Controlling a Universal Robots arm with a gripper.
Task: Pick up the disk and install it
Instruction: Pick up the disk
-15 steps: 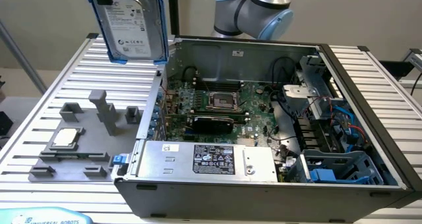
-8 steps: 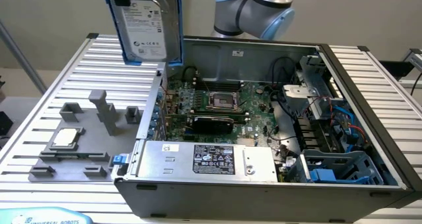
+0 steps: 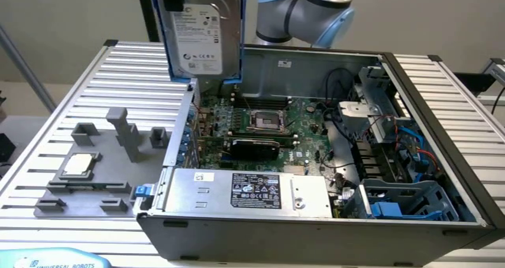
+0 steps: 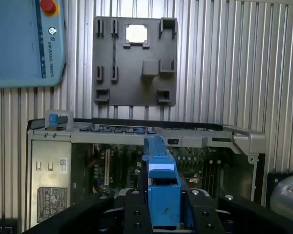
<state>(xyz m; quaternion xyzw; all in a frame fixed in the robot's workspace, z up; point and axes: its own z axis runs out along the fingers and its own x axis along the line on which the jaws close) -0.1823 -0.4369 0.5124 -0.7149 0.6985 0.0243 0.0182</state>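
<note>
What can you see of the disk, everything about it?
The disk is a flat silver-grey metal hard drive with a white printed label, framed by a bright blue plastic carrier. It hangs upright above the open computer case, with the end effector clamped on its blue edge.

Wall (image 3: 71, 13): we see it plain and beige across the upper left.
Counter (image 3: 134, 67): silver metal slats spanning the middle and lower frame.
Pole (image 3: 26, 67): grey, slanting at far left.
Light: we find it even.
</note>
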